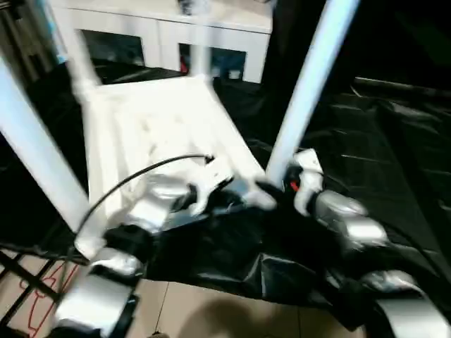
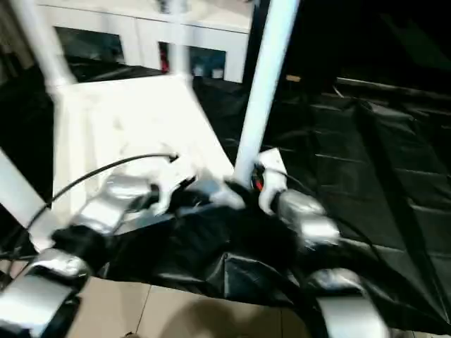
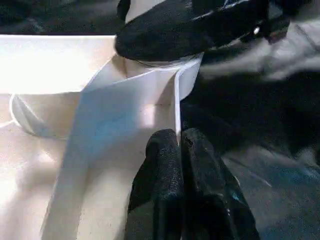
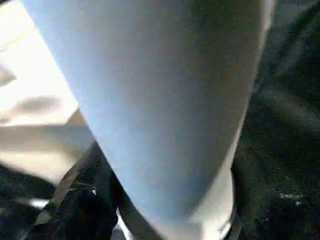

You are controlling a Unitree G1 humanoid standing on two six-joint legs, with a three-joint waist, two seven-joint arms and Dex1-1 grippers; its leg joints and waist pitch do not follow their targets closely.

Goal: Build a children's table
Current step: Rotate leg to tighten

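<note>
The children's table [image 1: 162, 134] lies upside down on a black sheet, with white legs standing up from its corner sockets. My left gripper [image 3: 179, 137] is shut on the thin rim wall at the near right corner, just beside the socket. The near right leg [image 1: 310, 77] rises from that socket. My right gripper [image 1: 282, 190] is closed around this leg's base, and one of its black fingers [image 3: 190, 30] lies against the leg just above the socket. In the right wrist view the leg [image 4: 165, 100] stands very close.
A black sheet [image 1: 380, 141] covers the work surface to the right and front. A white cabinet [image 1: 162, 28] with glass-fronted compartments stands behind the table. Tiled floor [image 1: 197, 310] lies along the near edge. A black cable [image 1: 127, 183] arcs over my left forearm.
</note>
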